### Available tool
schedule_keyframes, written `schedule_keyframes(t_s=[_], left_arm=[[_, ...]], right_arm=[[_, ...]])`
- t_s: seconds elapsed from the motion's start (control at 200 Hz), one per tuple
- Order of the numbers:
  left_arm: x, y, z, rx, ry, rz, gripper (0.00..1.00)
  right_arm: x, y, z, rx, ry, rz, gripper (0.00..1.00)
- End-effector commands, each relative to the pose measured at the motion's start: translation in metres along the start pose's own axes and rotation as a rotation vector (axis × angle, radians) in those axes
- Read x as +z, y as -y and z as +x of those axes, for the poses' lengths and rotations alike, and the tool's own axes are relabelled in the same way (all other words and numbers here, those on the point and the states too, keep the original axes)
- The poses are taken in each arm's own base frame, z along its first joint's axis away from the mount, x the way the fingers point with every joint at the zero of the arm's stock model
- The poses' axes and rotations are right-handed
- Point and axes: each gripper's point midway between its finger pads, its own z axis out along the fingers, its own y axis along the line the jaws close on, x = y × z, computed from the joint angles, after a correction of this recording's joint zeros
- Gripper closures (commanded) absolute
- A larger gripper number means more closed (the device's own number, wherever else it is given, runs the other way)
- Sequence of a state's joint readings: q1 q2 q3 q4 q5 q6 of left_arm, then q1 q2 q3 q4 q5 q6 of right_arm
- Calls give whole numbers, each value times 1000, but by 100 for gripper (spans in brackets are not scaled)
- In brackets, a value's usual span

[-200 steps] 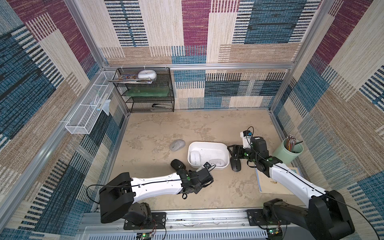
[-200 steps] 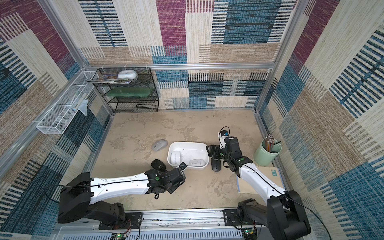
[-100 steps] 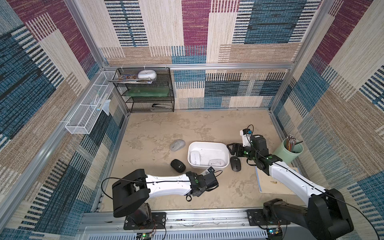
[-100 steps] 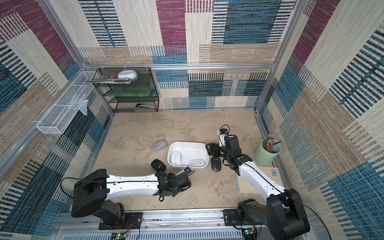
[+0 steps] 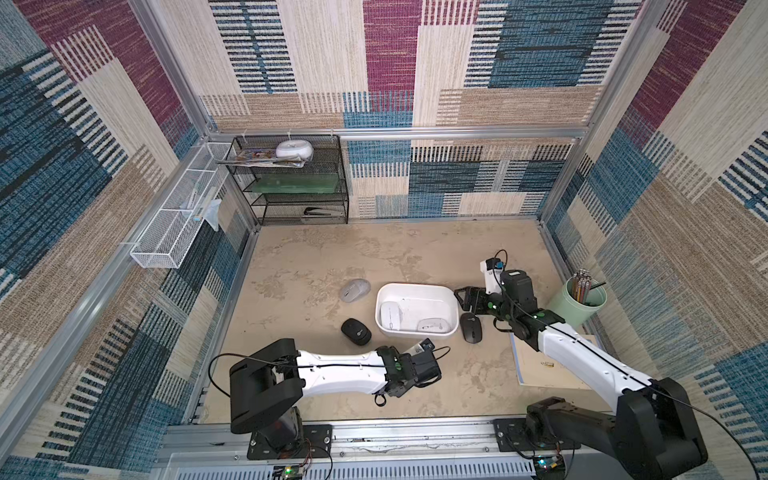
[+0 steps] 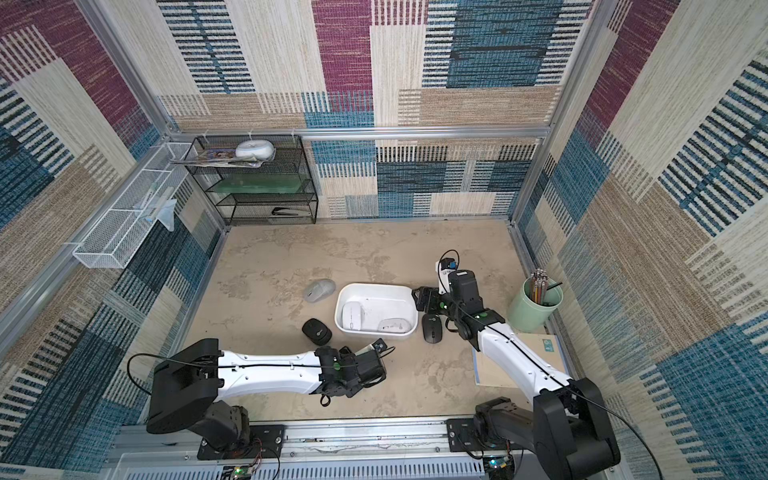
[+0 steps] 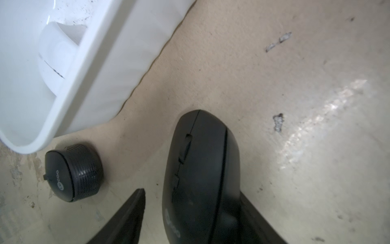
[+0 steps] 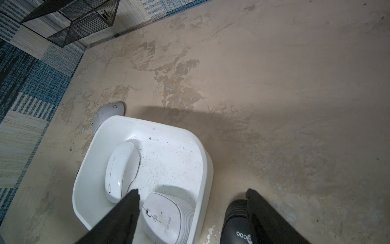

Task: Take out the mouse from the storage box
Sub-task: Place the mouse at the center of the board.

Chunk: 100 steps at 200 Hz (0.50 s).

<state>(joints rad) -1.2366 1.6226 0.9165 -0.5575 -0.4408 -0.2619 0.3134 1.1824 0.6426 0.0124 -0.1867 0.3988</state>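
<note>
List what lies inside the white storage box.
Two computer mice: a glossy white mouse along one end and a ribbed-sided white mouse by the near wall. The storage box floor beneath them is bare, with dark specks; nothing else shows.

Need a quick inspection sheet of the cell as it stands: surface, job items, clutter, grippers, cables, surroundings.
surface: beige tabletop, stained patches.
job's things: storage box holds two white mice; grey mouse and two black mice lie outside it.
clutter: green pencil cup, tan pad.
grippers: left gripper open, a third black mouse between its jaws; right gripper open, empty.
cables: black loops at both arms, none seen snagged.
surroundings: black mesh rack, white wire basket, patterned walls.
</note>
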Motion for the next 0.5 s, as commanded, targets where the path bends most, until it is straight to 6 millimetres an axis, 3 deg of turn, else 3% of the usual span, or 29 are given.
schedule_keyframes(t_s=[0.0, 0.336, 0.496], left_arm=[[-4, 2, -1, -2, 12, 18, 28], [-21, 4, -10, -38, 95, 86, 16], [-44, -2, -27, -88, 215, 152, 7]], right_arm=[[-1, -1, -1, 3, 7, -2, 18], [-3, -4, -1, -3, -1, -16, 18], [0, -11, 0, -15, -22, -39, 18]])
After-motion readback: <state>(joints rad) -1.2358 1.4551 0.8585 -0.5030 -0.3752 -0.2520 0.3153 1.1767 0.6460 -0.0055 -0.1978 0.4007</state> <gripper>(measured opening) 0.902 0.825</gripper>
